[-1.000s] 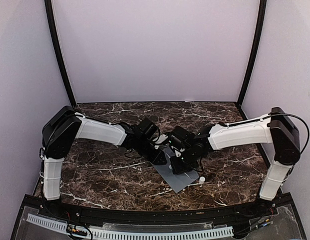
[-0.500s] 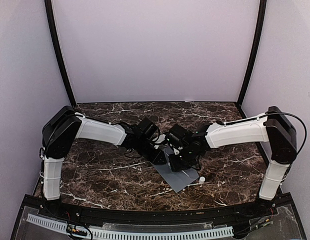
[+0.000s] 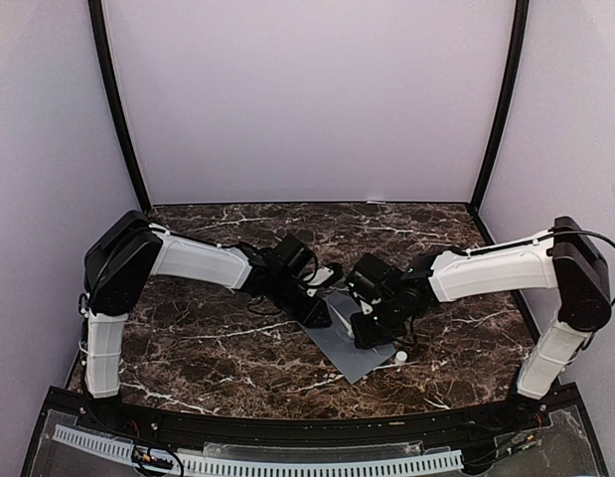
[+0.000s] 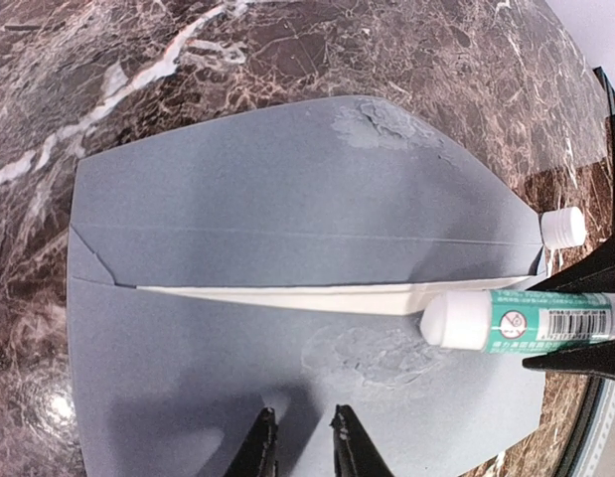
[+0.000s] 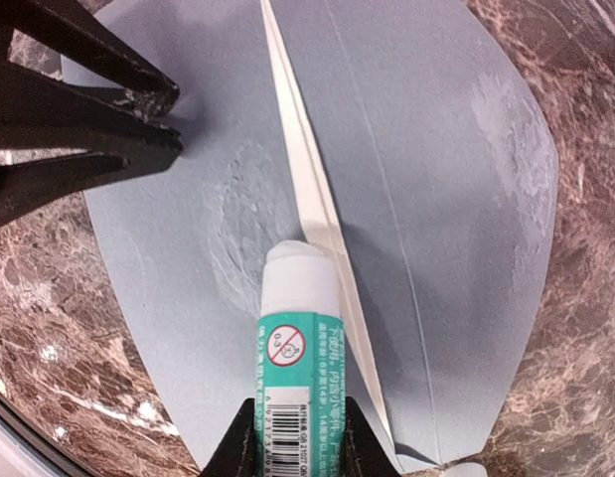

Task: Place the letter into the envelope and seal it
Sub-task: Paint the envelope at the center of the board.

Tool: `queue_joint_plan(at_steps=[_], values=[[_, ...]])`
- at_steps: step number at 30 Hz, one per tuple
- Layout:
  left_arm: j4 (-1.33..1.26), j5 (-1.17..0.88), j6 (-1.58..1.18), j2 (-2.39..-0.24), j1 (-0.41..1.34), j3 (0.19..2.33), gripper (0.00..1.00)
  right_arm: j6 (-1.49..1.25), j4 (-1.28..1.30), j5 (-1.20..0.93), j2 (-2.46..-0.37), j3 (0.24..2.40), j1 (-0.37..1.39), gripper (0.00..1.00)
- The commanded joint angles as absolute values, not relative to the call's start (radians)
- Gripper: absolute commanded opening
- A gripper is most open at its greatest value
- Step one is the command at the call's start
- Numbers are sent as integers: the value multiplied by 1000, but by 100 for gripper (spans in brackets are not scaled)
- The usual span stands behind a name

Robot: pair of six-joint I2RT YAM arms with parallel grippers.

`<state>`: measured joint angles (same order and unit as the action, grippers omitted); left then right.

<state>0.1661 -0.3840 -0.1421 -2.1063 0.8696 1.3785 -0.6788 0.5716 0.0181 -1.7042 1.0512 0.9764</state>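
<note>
The grey envelope (image 3: 349,358) (image 4: 287,199) (image 5: 426,149) lies flat on the marble with its pointed flap open. A cream strip of the letter (image 4: 287,295) (image 5: 312,189) shows along its mouth. Glue smears mark the flap tip (image 4: 386,124) and the envelope body (image 4: 372,353). My right gripper (image 5: 297,442) (image 3: 372,333) is shut on a green-labelled glue stick (image 5: 300,348) (image 4: 516,320), whose white uncapped tip sits at the letter's edge. My left gripper (image 4: 297,437) (image 3: 322,316) rests its tips on the envelope body, jaws a little apart, nothing between them.
The glue stick's white cap (image 3: 400,356) (image 4: 562,228) lies on the marble just off the envelope's right corner. Both arms meet over the table's middle, and the left fingers (image 5: 88,109) stand close to the glue stick. Pale walls enclose the table.
My right arm has swung to the right, carrying the glue stick a little rightward over the envelope. The left gripper and the envelope have stayed put.
</note>
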Motion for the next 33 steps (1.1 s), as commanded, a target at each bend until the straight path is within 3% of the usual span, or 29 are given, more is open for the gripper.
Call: queue_joint_plan(at_steps=[1,26,33], values=[[244,-376,-132,-2141,877,1376,19,-706,631,-26,-1655,1011,992,0],[248,-396,-134,-2145,876,1382,19,-651,602,-3,-1816,1152,975,0],[249,-402,-137,-2146,877,1382,19,-652,594,98,-1858,1191,966,0]])
